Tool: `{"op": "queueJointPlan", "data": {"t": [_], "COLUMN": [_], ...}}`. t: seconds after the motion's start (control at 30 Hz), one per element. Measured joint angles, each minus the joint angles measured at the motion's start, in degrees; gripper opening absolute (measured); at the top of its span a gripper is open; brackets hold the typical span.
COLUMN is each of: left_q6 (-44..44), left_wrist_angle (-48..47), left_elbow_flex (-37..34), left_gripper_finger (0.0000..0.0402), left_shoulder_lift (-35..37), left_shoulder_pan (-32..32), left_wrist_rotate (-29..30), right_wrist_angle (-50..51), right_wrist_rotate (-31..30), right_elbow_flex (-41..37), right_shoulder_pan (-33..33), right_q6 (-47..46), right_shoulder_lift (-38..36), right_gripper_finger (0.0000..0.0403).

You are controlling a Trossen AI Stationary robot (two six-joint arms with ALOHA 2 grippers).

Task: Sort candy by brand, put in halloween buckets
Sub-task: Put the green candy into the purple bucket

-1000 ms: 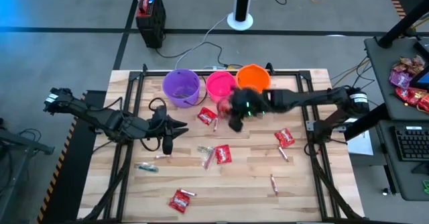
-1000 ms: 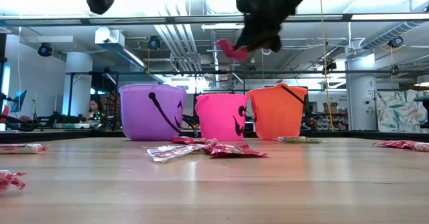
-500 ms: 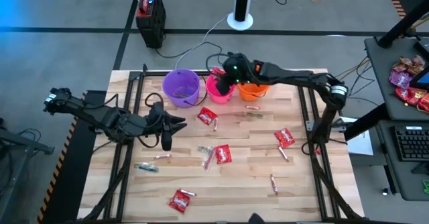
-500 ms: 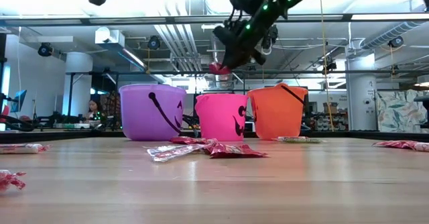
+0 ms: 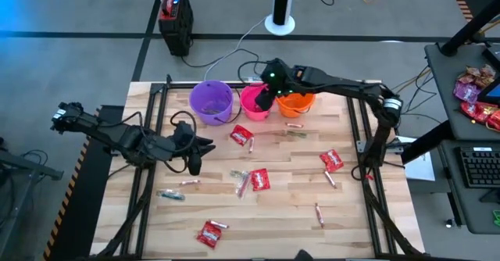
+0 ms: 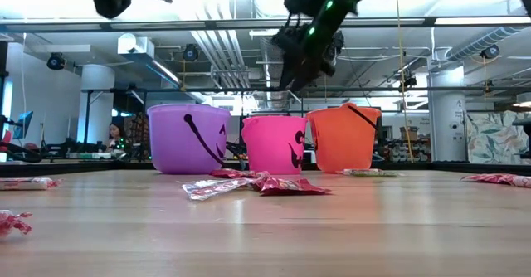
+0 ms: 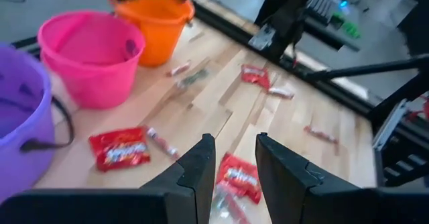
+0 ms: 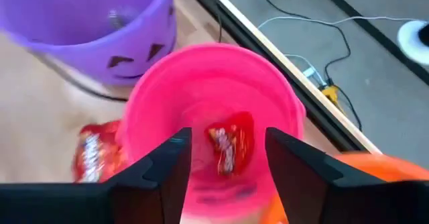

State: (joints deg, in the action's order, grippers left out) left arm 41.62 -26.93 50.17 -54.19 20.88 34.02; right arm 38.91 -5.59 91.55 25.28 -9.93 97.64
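Three buckets stand in a row at the table's far edge: purple (image 5: 211,101), pink (image 5: 251,106) and orange (image 5: 298,105). My right gripper (image 8: 224,163) hangs open right above the pink bucket (image 8: 208,76). A red candy packet (image 8: 228,143) is inside that bucket, below the fingers. My left gripper (image 7: 234,157) hovers open over the table's left middle (image 5: 194,158), with nothing between its fingers. Red packets (image 5: 241,136) (image 5: 258,180) (image 5: 331,160) and thin sticks (image 5: 319,212) (image 5: 169,194) lie flat on the wood.
Dark frame rails (image 5: 355,128) run along the table's left and right sides. A desk with a heap of red and pink wrappers (image 5: 476,97) and a keyboard stands off the right edge. Far behind the table a person (image 6: 112,136) sits in the room.
My right gripper has carried a red packet from above the table's middle toward the far edge, over the pink bucket, and has let it go. The packet is now inside the pink bucket.
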Motion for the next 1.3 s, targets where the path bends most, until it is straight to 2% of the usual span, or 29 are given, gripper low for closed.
{"op": "queueJointPlan", "data": {"t": [0.2, 0.33, 0.47, 0.63, 0.8, 0.87, 1.0, 1.07, 1.3], "left_q6": [0.48, -1.52, -2.97, -4.59, -5.56, -5.59, -6.61, -6.88, -6.46], "left_wrist_angle": [-3.20, -3.14, -3.15, -3.15, -3.14, -3.09, -2.67, -2.55, -1.72], "left_elbow_flex": [-0.04, -0.04, -0.04, -0.04, -0.04, -0.04, -0.04, -0.04, -0.04], "left_gripper_finger": [0.0091, 0.0091, 0.0091, 0.0091, 0.0091, 0.0091, 0.0091, 0.0091, 0.0091], "left_shoulder_lift": [0.00, 0.00, 0.00, 0.00, 0.00, 0.00, -0.02, -0.06, -0.15], "left_shoulder_pan": [-0.02, -0.20, -0.60, -1.07, -1.29, -1.31, -1.34, -1.64, -1.66], "left_wrist_rotate": [0.00, 0.01, 0.03, 0.06, 1.20, 1.46, 1.55, 1.57, 1.62], "right_wrist_angle": [11.03, 17.01, 16.69, 12.41, 5.56, 2.71, -6.32, -10.19, -19.48], "right_wrist_rotate": [7.35, 8.09, 8.11, 3.84, -0.63, -2.00, -9.71, -10.44, -10.99], "right_elbow_flex": [0.00, -2.03, -8.84, -22.12, -36.85, -42.01, -50.62, -53.55, -59.42], "right_shoulder_pan": [-1.87, -5.62, -10.33, -17.05, -20.76, -20.93, -20.37, -19.42, -17.41], "right_q6": [-0.02, 1.39, -0.82, -7.34, -15.51, -17.23, -15.45, -13.01, -12.98], "right_shoulder_lift": [-8.61, -15.16, -22.50, -31.10, -35.07, -35.27, -33.96, -32.99, -29.74], "right_gripper_finger": [0.0195, 0.0196, 0.0196, 0.0194, 0.0194, 0.0194, 0.0195, 0.0196, 0.0190]}}
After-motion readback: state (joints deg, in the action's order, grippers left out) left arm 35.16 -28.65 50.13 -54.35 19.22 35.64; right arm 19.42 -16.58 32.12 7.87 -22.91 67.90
